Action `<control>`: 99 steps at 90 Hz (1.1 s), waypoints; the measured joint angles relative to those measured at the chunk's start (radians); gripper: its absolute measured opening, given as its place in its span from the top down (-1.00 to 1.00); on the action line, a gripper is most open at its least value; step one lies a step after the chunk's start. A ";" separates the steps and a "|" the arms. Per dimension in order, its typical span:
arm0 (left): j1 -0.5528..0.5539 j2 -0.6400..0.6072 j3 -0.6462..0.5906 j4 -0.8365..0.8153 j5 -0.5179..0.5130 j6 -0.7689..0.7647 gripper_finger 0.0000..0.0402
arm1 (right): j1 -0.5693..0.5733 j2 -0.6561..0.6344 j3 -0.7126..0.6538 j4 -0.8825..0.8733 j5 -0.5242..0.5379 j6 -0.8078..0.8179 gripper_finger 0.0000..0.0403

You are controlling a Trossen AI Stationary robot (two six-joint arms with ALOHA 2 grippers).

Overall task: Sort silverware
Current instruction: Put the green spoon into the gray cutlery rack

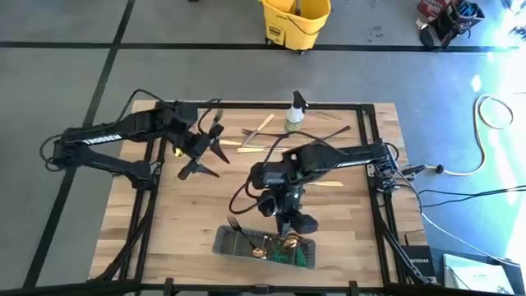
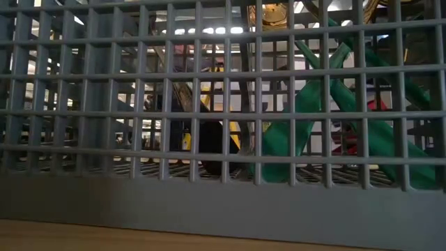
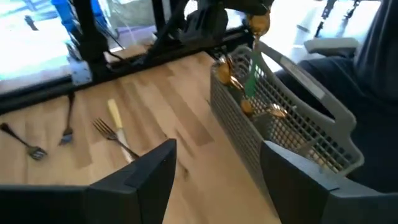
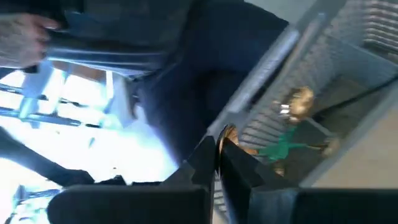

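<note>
At table's left: left gripper point(image 1: 202, 154) idle, fingers spread, empty. Mid-table, toward the far edge: loose silverware point(image 1: 261, 138) still to sort, beside spray bottle point(image 1: 295, 112). Over the near-edge caddy point(image 1: 226, 243): right gripper point(image 4: 217, 154) pinching a gold piece point(image 4: 226, 133), seemingly mid-drop. Next: settle over the proper compartment, then release.

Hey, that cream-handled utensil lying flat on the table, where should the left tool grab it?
Grip the cream-handled utensil mid-handle, coming straight down with the open left tool, fingers across its narrow width. It lies flat, and a silver fork seems to touch one end, so stay off that. The right tool holds a gold piece over the caddy.
</note>
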 joint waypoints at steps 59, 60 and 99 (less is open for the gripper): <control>-0.081 -0.068 -0.275 0.331 -0.008 -0.096 -0.07 | -0.015 0.078 -0.229 0.164 -0.116 -0.167 1.00; -0.081 -0.070 -0.277 0.332 -0.008 -0.097 -0.07 | -0.015 0.078 -0.235 0.168 -0.118 -0.167 1.00; -0.081 -0.090 -0.317 0.362 -0.018 -0.129 -0.07 | -0.040 0.077 -0.283 0.231 -0.181 -0.112 0.30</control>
